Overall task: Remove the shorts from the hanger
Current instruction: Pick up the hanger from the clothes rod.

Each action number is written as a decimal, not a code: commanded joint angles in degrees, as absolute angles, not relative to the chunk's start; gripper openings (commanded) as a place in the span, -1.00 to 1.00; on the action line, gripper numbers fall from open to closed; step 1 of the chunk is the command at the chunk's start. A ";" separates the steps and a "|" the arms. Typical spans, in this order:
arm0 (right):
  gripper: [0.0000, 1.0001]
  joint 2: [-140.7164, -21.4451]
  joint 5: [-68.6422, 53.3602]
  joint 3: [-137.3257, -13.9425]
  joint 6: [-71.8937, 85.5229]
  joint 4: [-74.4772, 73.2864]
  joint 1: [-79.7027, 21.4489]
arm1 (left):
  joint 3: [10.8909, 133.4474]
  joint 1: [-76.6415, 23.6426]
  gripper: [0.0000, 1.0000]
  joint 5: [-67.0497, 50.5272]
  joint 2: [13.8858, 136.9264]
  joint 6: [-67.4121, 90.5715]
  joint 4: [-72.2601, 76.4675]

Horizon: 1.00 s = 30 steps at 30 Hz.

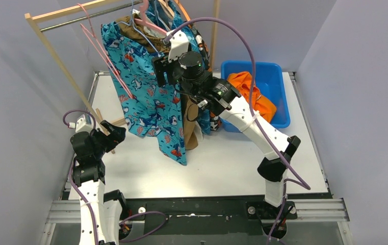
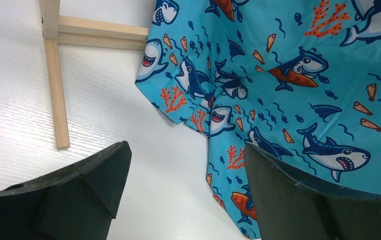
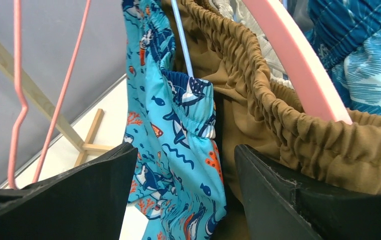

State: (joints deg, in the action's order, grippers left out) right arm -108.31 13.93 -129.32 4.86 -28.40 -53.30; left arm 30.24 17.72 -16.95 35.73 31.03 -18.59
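Teal shark-print shorts (image 1: 148, 97) hang from a thin blue hanger (image 3: 182, 45) on the wooden rack (image 1: 59, 64). Brown shorts (image 1: 189, 130) hang behind them on a pink hanger (image 3: 298, 65), with blue patterned shorts (image 3: 368, 50) further back. My right gripper (image 1: 162, 71) is open at the waistbands. In its wrist view the teal waistband (image 3: 183, 115) lies between the open jaws (image 3: 185, 150), and the brown shorts (image 3: 258, 110) are beside the right finger. My left gripper (image 1: 115, 133) is open and empty above the table, by the teal hem (image 2: 288, 75). Orange shorts (image 1: 248, 89) lie in the bin.
A blue bin (image 1: 278, 76) stands at the back right of the white table (image 1: 232, 163). An empty pink wire hanger (image 1: 105, 56) hangs on the rack's left side. The rack's wooden foot (image 2: 55, 75) lies on the table beside my left gripper (image 2: 188, 170). Grey walls enclose three sides.
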 commanded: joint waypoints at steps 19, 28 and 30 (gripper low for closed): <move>-0.29 -115.86 0.95 -138.65 4.90 -28.45 -49.44 | 30.76 17.75 0.68 -18.03 35.57 30.76 -15.01; -0.52 -116.12 -1.14 -137.72 4.33 -26.75 -49.56 | 30.68 17.68 0.68 -18.10 35.91 30.76 -15.03; -0.69 -116.48 -0.26 -137.24 5.21 -24.20 -49.57 | 30.76 17.75 0.68 -17.94 36.53 30.76 -15.15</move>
